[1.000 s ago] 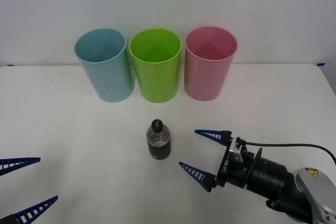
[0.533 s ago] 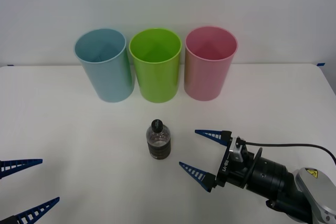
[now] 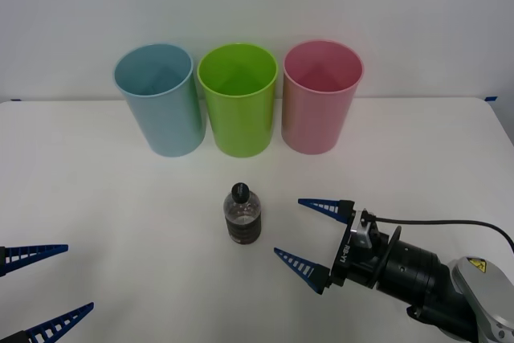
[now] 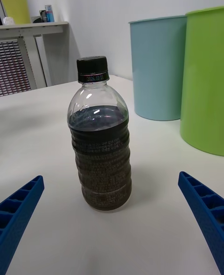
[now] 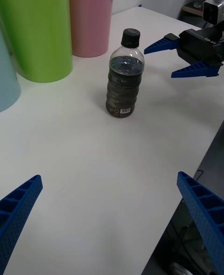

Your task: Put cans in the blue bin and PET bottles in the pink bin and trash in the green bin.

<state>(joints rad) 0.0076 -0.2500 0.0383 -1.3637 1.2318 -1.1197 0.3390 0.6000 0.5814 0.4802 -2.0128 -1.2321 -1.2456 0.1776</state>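
Bottle of clear plastic (image 3: 242,214), small, black-capped and wrapped in a dark band round its lower body, stands upright on the white table (image 3: 120,198), in front of three tall round plastic bins that taper toward their bases. The light-blue bin (image 3: 160,100), the lime-green bin (image 3: 238,100) and the pink bin (image 3: 321,95) line up side by side from the robot's left to its right; the insides that show look bare, though their floors are hard to make out. The right gripper (image 3: 309,234) sits just beside the bottle on the robot's right, its blue ribbed fingers (image 3: 298,263) spread wide and touching nothing. In its wrist view the bottle stands between the two fingertips, apart from both, with the green bin cut off at the frame's edge. The left gripper (image 3: 44,283) waits well apart at the near left corner, fingers also spread, its body cut off by the frame.
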